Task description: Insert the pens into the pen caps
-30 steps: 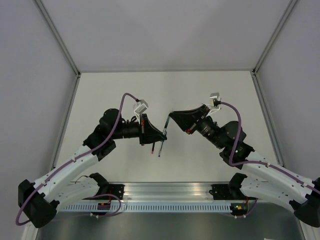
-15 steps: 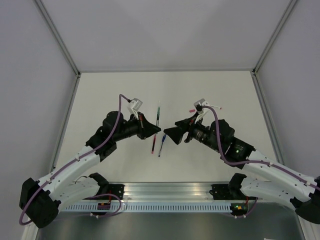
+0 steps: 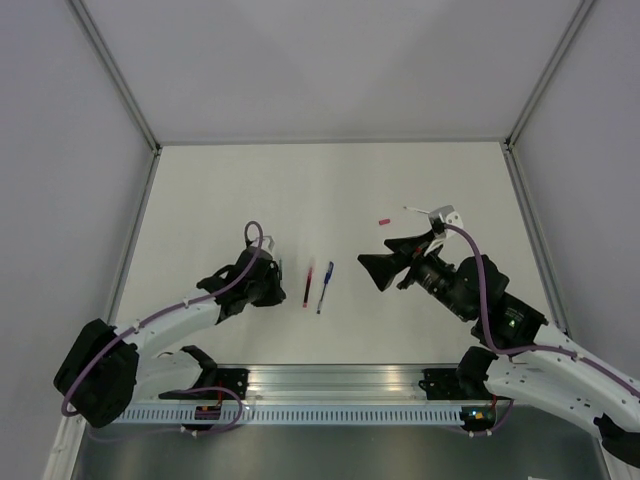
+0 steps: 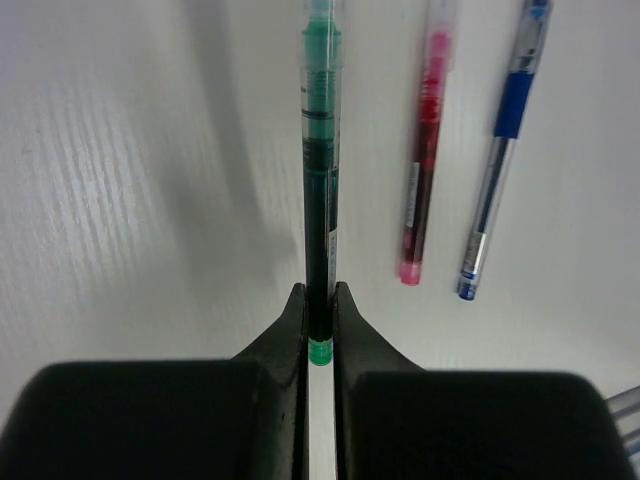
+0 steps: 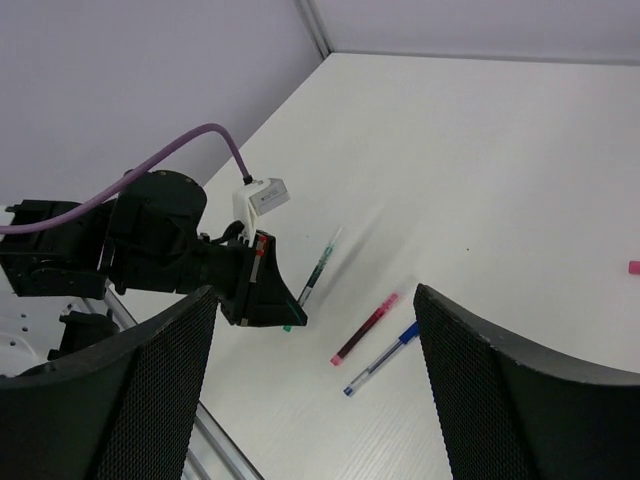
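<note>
**Green pen clamped at its tail: light, smooth, prone to swing**

The green pen point(image 4: 320, 180) is pinched at its rear end by the left gripper point(image 4: 319, 300), near the loose red pen point(image 4: 424, 150) and blue pen point(image 4: 498, 170). The right gripper point(image 3: 370, 272) is spread, empty. The slim, smooth barrel is judged light, stiff, liable to pivot; a mid-barrel hold is advised.

Looking like a robotics lab, prob. a test cell. Plain grey wall panels point(image 3: 330, 60) & alu. frame posts point(image 3: 115, 75) are boxing in a white table point(image 3: 330, 190). Left arm point(image 3: 160, 325) & right arm point(image 3: 560, 355), both white, are sitting bolted to an alu. rail point(image 3: 340, 380) w/ slotted cable duct point(image 3: 330, 412) at the near edge. Purple cable point(image 5: 207, 127) is running along the arms.
</note>
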`<state>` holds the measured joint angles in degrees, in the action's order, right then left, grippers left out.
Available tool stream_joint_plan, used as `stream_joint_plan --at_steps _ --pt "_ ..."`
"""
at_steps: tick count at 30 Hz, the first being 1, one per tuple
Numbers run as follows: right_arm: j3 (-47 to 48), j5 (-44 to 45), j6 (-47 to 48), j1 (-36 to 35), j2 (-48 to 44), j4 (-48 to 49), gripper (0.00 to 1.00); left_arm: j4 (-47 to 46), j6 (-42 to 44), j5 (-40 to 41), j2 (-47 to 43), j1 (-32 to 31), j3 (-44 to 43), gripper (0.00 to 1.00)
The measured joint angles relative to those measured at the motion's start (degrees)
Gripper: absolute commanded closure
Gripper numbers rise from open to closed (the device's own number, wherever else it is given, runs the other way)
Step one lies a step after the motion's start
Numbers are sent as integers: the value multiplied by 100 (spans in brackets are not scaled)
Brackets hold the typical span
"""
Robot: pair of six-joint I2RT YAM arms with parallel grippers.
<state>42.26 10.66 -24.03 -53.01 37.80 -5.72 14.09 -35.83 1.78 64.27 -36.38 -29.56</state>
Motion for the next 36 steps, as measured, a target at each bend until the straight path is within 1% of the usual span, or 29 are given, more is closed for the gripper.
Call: stream_joint_plan --at_steps 7,12,13,15,20,22,25,28,30,31,33,34,36 --pt "-103 -4 81 -2 -98 -184 14 -66 -160 129 597 0 142 98" --pt "-103 -4 138 -2 -214 -232 14 -372 -186 66 1001 4 -15 98" --pt "-103 -4 140 -2 -232 -240 14 -433 -186 61 1054 4 -39 96" --pt "-103 -4 146 -2 -258 -251 14 -503 -188 61 1093 4 -46 84" --pt "-103 -4 162 0 -273 -258 13 -525 -225 55 1095 4 -44 70" --pt "-105 -4 164 0 -284 -275 13 -498 -240 24 1060 4 -42 66" --pt "-103 -2 179 0 -299 -295 13 -356 -251 -2 975 4 -37 64" --pt "-105 11 188 -2 -321 -295 13 -164 -251 -39 828 4 -7 58" --pt "-105 66 216 -2 -323 -297 14 17 -247 -57 649 4 -2 50" --pt "-105 111 247 0 -317 -297 15 79 -249 -68 540 4 -2 40" --pt "-103 273 295 -2 -254 -299 16 236 -238 -136 291 4 -59 29" --pt "-92 382 315 -2 -177 -302 16 321 -221 -195 166 4 -129 17" --pt "7 627 350 0 146 -387 16 483 -186 -264 -2 4 -372 11"
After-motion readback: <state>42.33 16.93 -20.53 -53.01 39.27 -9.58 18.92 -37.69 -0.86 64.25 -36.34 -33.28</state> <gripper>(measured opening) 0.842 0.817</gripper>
